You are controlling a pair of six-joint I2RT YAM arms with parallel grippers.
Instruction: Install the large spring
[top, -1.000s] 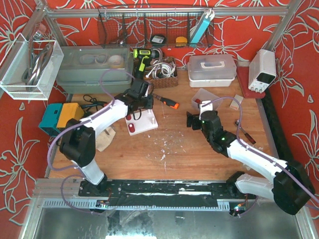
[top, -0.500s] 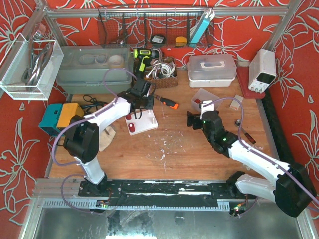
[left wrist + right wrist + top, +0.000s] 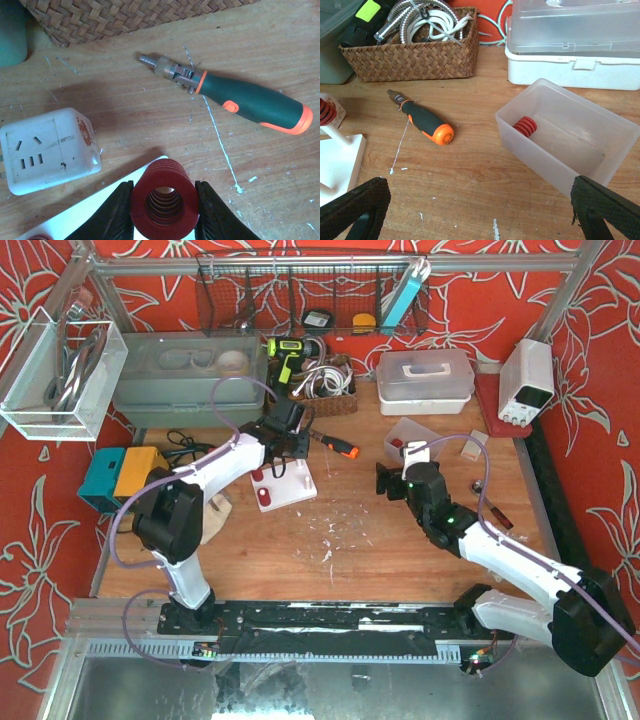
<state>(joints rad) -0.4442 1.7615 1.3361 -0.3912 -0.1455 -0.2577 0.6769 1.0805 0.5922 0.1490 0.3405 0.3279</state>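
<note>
A worn wooden bench (image 3: 380, 540), scratched and flecked with white shavings, is enclosed by walls draped in red floral cloth (image 3: 600, 440) and framed in aluminium rail (image 3: 300, 265). The large spring (image 3: 162, 175), red and seen end-on, is clamped between the partly closed fingers of the left gripper (image 3: 163, 212), above the back edge of a white base plate (image 3: 290, 485) on the left half of the bench. A green-and-orange screwdriver (image 3: 235, 97) and a white power strip (image 3: 47, 150) are seen lying just beyond it on the wood. The right gripper (image 3: 480, 215) is held wide open with nothing between its fingers, near a clear plastic tub (image 3: 540, 155) in which a smaller red spring (image 3: 525, 126) is kept. A wicker basket (image 3: 410, 55) of cables and a white lidded box (image 3: 570, 45) are set along the back of the bench.
</note>
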